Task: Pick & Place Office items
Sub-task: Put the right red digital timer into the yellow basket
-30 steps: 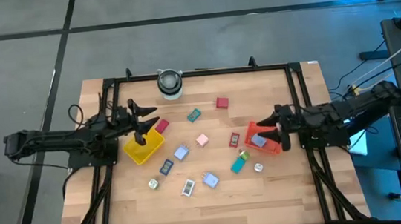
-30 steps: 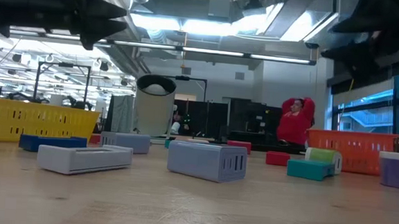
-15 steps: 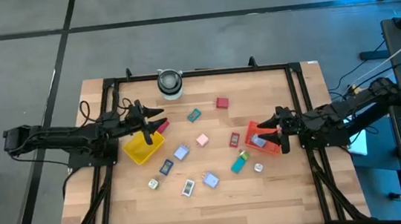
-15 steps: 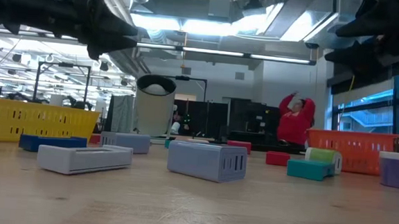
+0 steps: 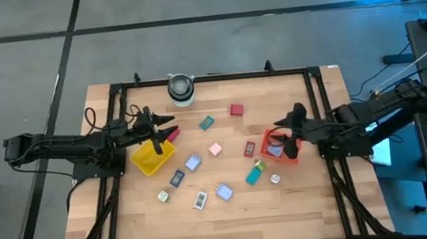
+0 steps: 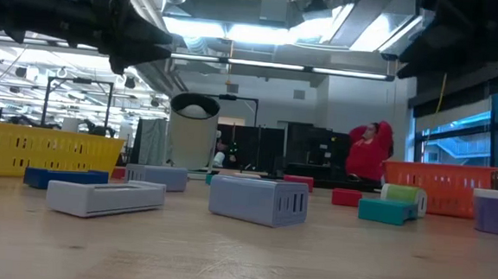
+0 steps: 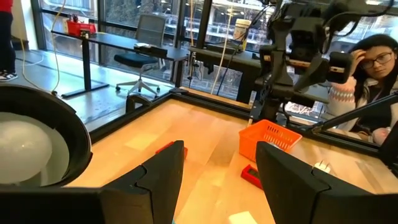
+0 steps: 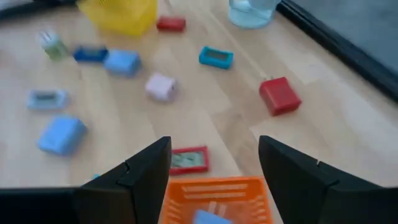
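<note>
The office items lie scattered on the wooden table between the trays: a red block (image 5: 236, 110), teal pieces (image 5: 207, 123) (image 5: 253, 176), a pink one (image 5: 215, 149), a flat red one (image 8: 189, 159), pale blue ones (image 5: 193, 163) (image 5: 224, 191), a dark blue one (image 5: 177, 178) and white ones (image 5: 200, 201). A pale blue piece (image 8: 205, 216) lies inside the orange tray (image 5: 278, 146). My left gripper (image 5: 169, 132) (image 7: 221, 165) hangs open beside the yellow tray (image 5: 152, 156), pointing toward the table's right. My right gripper (image 5: 282, 128) (image 8: 214, 165) hangs open above the orange tray's far-left rim.
A round white-and-grey cylinder (image 5: 181, 89) stands at the far edge. A small red piece (image 5: 172, 134) lies by the yellow tray's far corner. A black frame (image 5: 209, 78) borders the table. A person (image 7: 367, 68) sits beyond the right side.
My left gripper has barely moved and still points nearly level toward the table's right. My right gripper has turned above the orange tray and moved toward the far edge. The items have stayed put.
</note>
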